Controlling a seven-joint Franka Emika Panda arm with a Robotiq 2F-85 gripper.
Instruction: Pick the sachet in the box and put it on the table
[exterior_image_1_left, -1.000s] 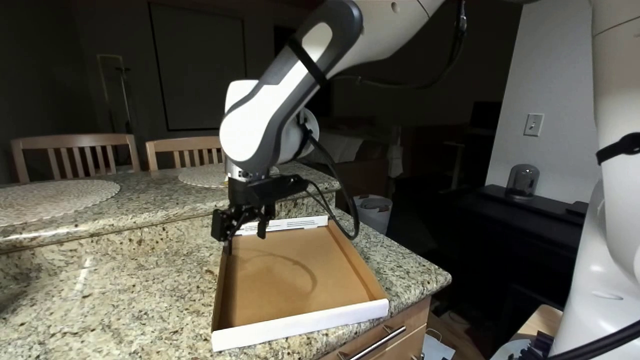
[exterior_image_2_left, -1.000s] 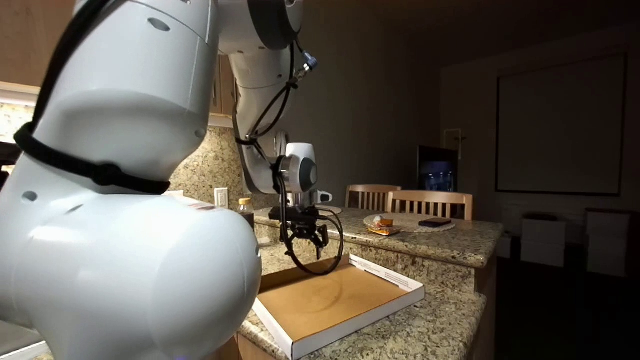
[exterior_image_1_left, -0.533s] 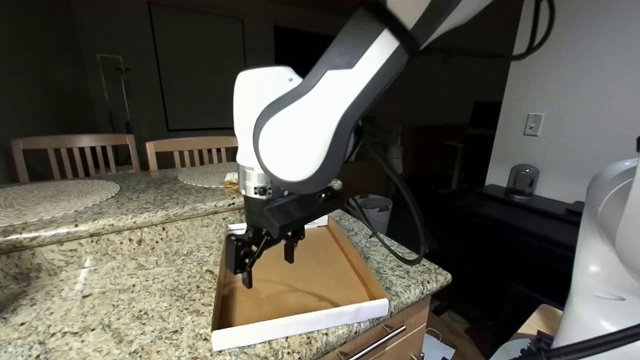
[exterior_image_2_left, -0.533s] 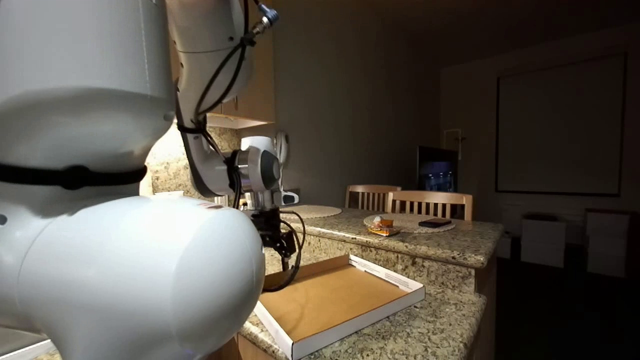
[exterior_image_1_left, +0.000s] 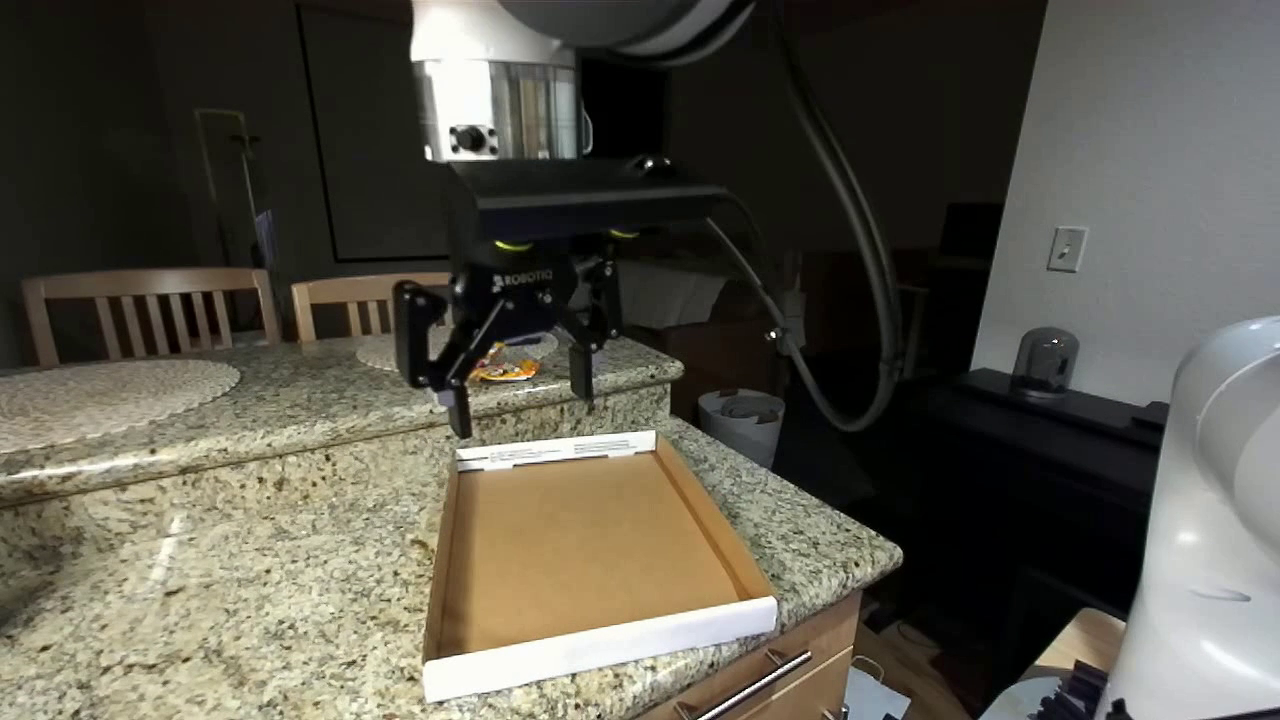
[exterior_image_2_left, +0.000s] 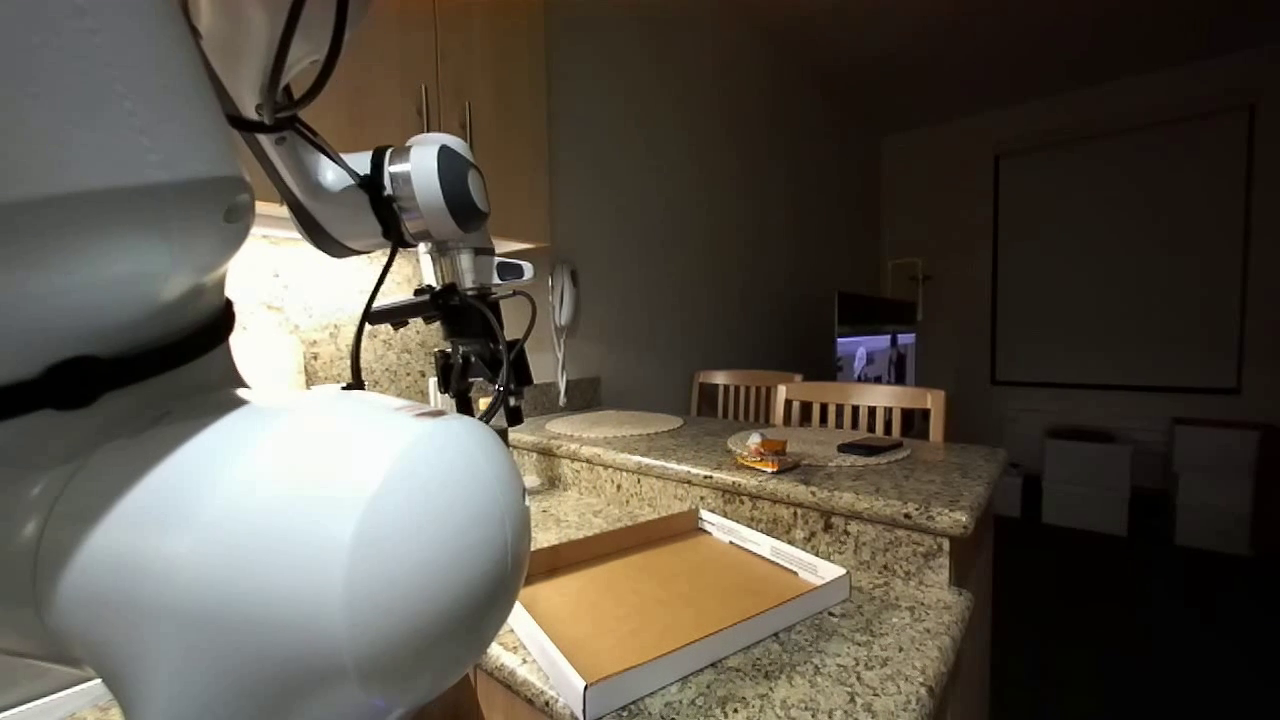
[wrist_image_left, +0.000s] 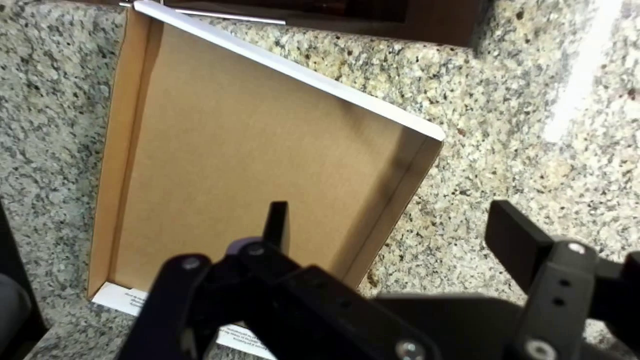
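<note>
Hovering with black two-fingered gripper (exterior_image_1_left: 521, 405) wide-jawed, empty, over one edge of shallow white-rimmed cardboard box (exterior_image_1_left: 600, 650); showing no sachet inside, with orange sachet visible beyond on raised speckled granite counter.

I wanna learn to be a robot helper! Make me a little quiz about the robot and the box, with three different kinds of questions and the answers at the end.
1. True or false: the gripper is open.
2. Pick one: what colour is the box inside? A) blue, B) brown, C) green.
3. Fill in the missing word: the box rests on a speckled stone (blank).

Key: 1. True. 2. B. 3. table.
</note>
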